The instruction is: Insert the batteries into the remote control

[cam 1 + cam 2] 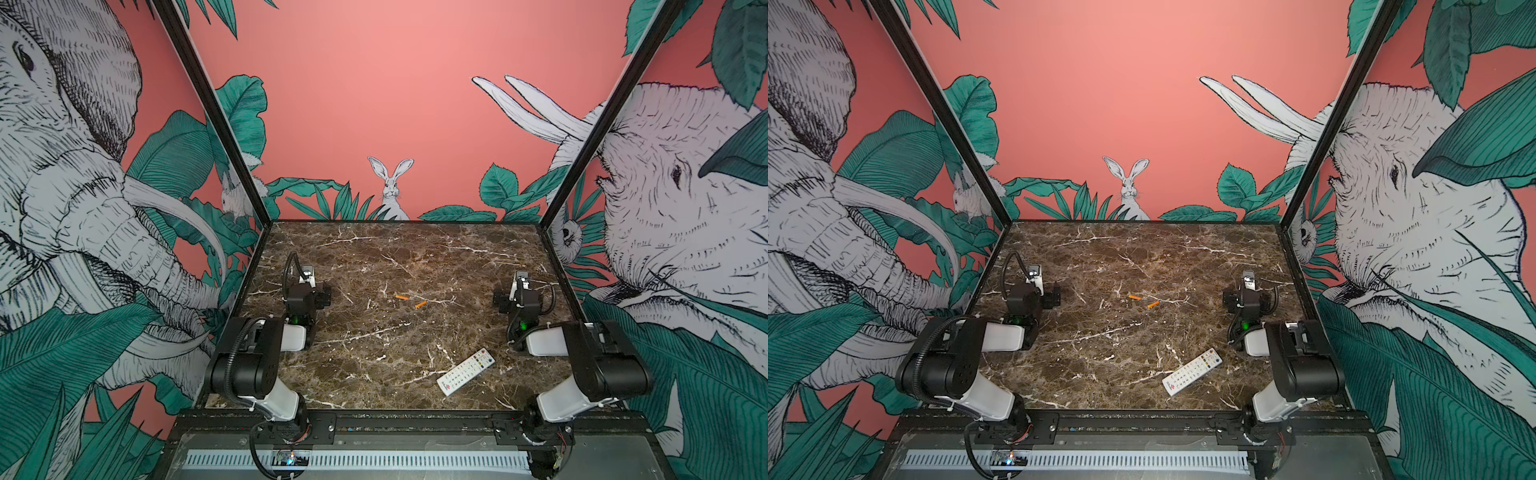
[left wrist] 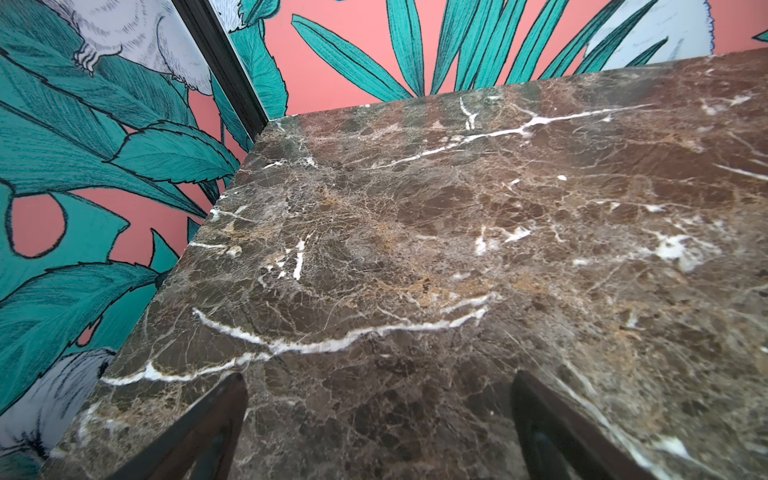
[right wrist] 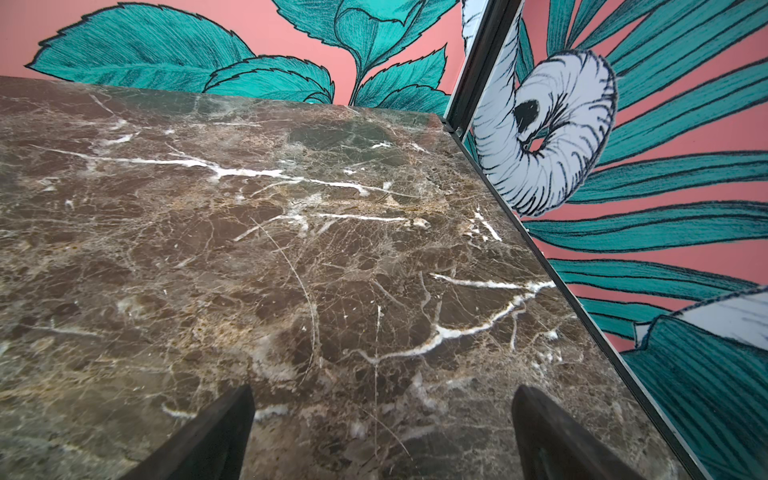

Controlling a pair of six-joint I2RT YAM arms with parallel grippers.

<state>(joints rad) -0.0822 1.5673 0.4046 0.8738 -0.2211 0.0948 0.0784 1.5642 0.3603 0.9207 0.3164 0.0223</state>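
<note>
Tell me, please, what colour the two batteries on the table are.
Orange, both the left battery and the right battery; best seen in a top view.

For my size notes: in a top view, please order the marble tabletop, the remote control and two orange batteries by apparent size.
1. marble tabletop
2. remote control
3. left battery and right battery: they look alike, so unranked.

Black joint housings (image 1: 245,370), white link covers (image 1: 293,337), ribbed black cables (image 1: 231,361), green indicator lights (image 1: 294,319), dark pincer fingers (image 2: 208,436).
</note>
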